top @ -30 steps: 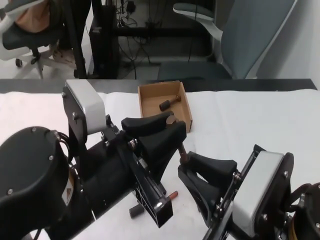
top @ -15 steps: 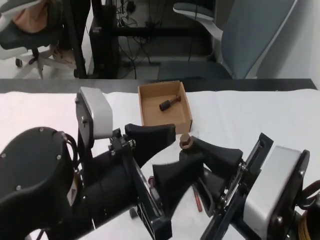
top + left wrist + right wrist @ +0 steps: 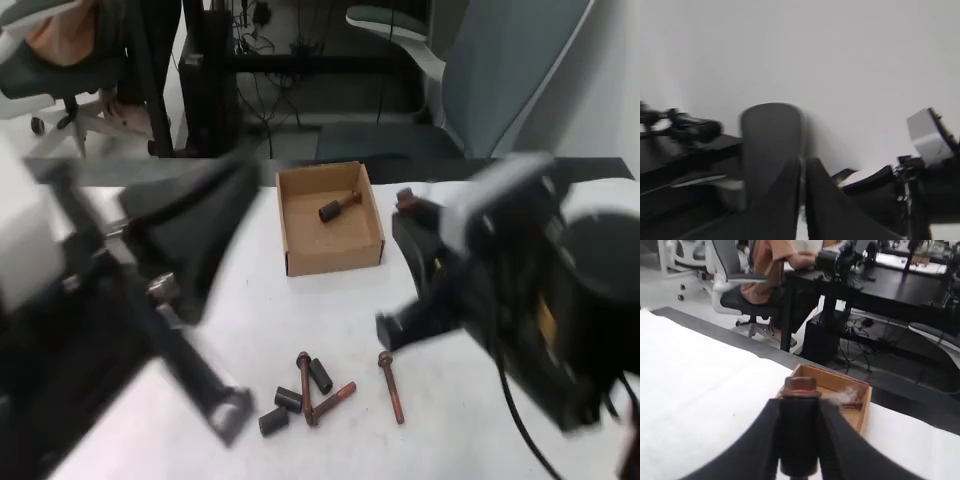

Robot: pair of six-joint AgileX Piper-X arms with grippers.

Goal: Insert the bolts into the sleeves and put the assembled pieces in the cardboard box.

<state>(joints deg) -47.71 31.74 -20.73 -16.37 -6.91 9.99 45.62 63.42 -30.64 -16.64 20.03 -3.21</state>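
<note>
White cloth-covered desk (image 3: 500, 215), bordered at its far edge by a dark strip (image 3: 590, 168). Beyond it stand a grey-blue upholstered office chair with white armrest (image 3: 510, 60), a white-shelled swivel chair with dark seat (image 3: 45, 75), and a black upright desk frame (image 3: 212, 70) with loose cables (image 3: 265, 95) beneath. Long black-topped table (image 3: 880, 290) behind. Pale smooth floor (image 3: 660, 290). Left wrist view: plain pale grey surface (image 3: 850, 65), wall or ceiling undetermined. Lighting even.

We find the box (image 3: 330, 262) at the far middle of the counter (image 3: 500, 215), with one piece (image 3: 338, 206) in it. Before the box, nearer us, bolts (image 3: 304, 385) and sleeves (image 3: 320, 375) lie clustered on the counter, a lone bolt (image 3: 391, 386) just to their right.
</note>
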